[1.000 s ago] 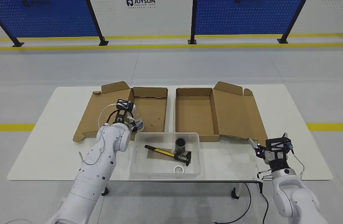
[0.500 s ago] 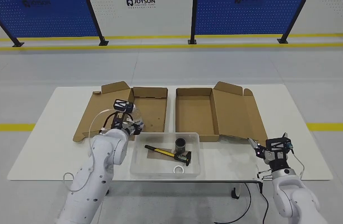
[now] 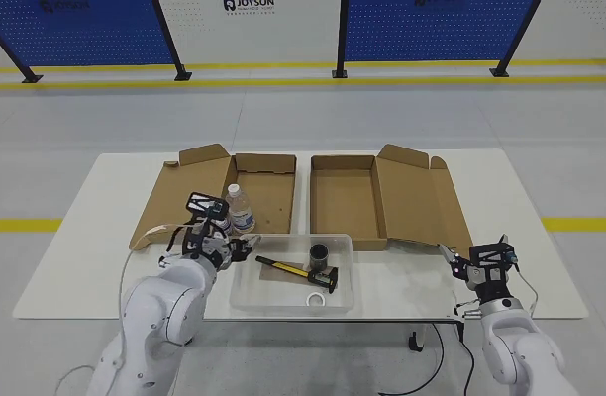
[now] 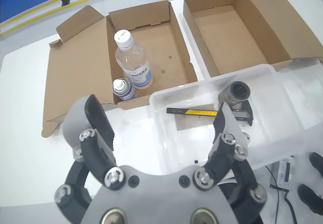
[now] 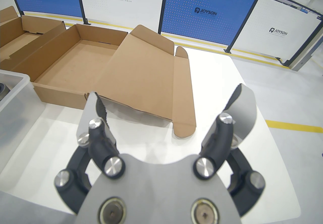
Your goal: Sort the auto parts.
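Currently the left gripper (image 4: 156, 106) hangs empty near the left end of the clear plastic bin (image 4: 209, 79), with its two fingers spread wide apart. The right gripper (image 5: 166, 93) is also wide open and holds nothing. It stands over the white table (image 3: 75, 267), near the flap of the right cardboard box (image 5: 75, 63). Inside the bin lie a yellow and black caliper (image 4: 199, 112), a metal cylinder (image 4: 234, 92) just beside it, and a small white ring (image 3: 313, 299). A water bottle (image 4: 132, 63) and a small spray can (image 4: 123, 88) stand upright, just beside each other, in the left cardboard box (image 4: 161, 40), in the corner nearest the left gripper.
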